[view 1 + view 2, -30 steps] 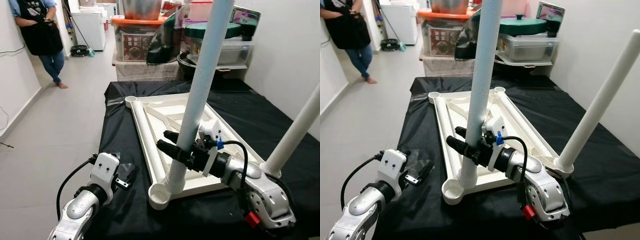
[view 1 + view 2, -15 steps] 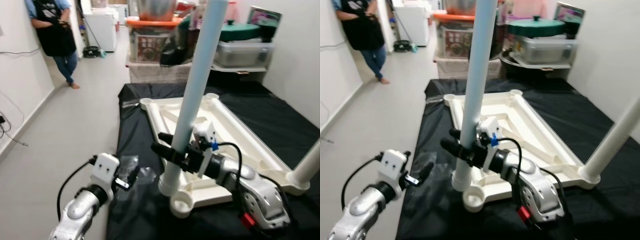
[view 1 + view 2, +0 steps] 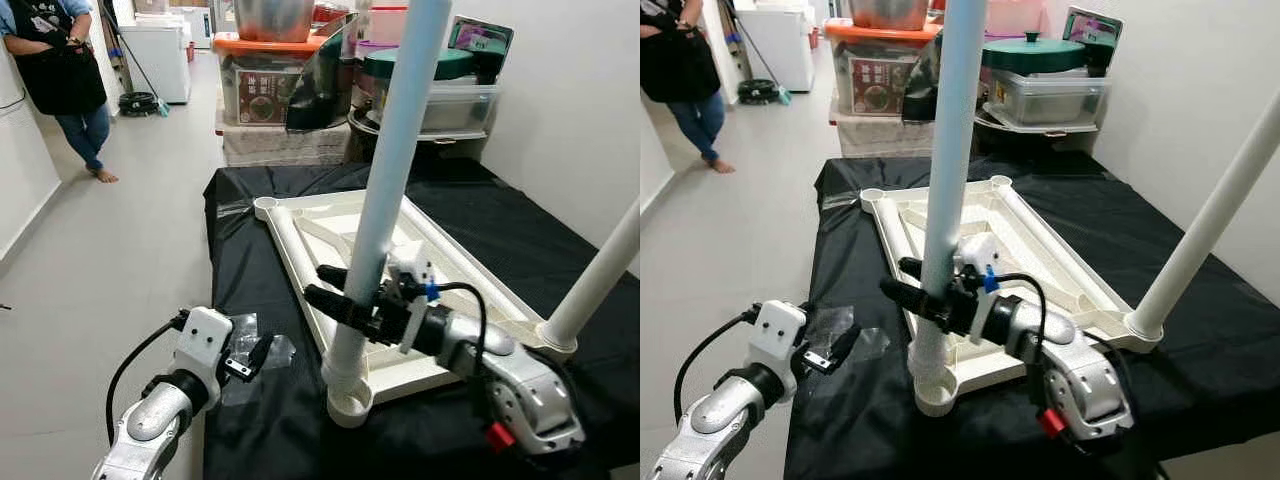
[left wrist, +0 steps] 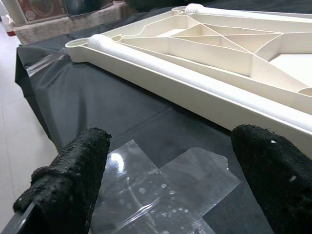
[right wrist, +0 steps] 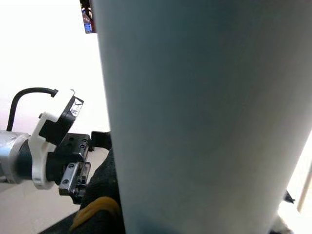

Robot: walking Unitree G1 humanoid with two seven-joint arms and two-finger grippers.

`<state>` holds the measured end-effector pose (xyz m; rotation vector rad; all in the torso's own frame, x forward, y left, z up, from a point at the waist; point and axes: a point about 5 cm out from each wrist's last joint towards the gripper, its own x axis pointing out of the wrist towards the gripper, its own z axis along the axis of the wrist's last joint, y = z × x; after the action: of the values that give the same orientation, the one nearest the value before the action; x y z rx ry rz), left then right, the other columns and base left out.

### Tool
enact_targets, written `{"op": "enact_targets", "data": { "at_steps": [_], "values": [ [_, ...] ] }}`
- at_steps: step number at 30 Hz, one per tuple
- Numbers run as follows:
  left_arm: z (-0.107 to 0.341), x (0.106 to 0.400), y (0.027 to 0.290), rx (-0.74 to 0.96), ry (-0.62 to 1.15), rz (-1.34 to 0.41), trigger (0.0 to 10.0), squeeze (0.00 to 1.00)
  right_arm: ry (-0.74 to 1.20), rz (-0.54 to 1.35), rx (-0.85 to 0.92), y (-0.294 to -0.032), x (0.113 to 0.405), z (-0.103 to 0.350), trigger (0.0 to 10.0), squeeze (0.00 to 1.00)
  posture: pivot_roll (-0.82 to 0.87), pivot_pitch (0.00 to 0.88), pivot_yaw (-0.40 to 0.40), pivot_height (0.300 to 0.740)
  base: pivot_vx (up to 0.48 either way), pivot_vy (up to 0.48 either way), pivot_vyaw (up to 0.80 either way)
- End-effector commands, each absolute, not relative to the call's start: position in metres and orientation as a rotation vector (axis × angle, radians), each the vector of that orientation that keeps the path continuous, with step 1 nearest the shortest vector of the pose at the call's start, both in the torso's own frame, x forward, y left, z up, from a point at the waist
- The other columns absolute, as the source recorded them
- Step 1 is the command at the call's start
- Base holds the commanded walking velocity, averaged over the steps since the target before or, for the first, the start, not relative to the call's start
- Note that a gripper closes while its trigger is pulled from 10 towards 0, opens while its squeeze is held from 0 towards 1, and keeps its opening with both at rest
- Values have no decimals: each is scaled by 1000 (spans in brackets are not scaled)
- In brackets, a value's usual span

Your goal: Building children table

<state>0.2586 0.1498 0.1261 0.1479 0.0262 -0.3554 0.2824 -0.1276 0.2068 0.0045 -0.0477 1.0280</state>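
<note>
The right claw (image 3: 335, 293) was clenched around a tall white table leg (image 3: 385, 190), its two black fingers wrapping the tube low down, a little above the foot. Just below the claw, the leg's lower end was held just over the round corner socket (image 3: 349, 403) of the upturned white tabletop frame (image 3: 455, 268), which lay flat on the desk (image 3: 250, 250) draped in black cloth. The leg rose upright past the claw and out of the top of the head views. In the right wrist view the pale tube (image 5: 204, 117) stood right against the lens. Well off to the right claw's far side, a second white leg (image 3: 600, 275) stood in another corner of the frame, leaning slightly.

The left claw (image 3: 248, 360) hung released at the desk's near left edge, well apart from the frame, its fingers (image 4: 73, 170) spread wide. Between and just beyond them lay a crumpled piece of clear plastic wrap (image 4: 161, 195) on the black cloth. A person (image 3: 60, 75) stood in the far background by the wall.
</note>
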Motion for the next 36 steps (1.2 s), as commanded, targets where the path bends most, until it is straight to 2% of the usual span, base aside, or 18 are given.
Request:
{"op": "enact_targets", "data": {
  "at_steps": [1,12,25,36],
  "values": [
    [120,258,150,158,44,-357,10000,0,-44,1050,-6,-133,281,207,10000,0,81,0,-67,740,0,0,0],
    [119,259,150,156,43,-353,10000,0,25,1179,-33,-137,265,197,10000,0,82,0,-71,740,0,0,0],
    [119,261,148,155,37,-352,10000,0,0,1210,-2,-112,270,190,10000,0,96,0,-76,740,0,0,0],
    [116,258,151,152,46,-345,10000,0,48,1149,16,-129,276,177,10000,0,92,0,-77,740,0,0,0]
  ]
}}
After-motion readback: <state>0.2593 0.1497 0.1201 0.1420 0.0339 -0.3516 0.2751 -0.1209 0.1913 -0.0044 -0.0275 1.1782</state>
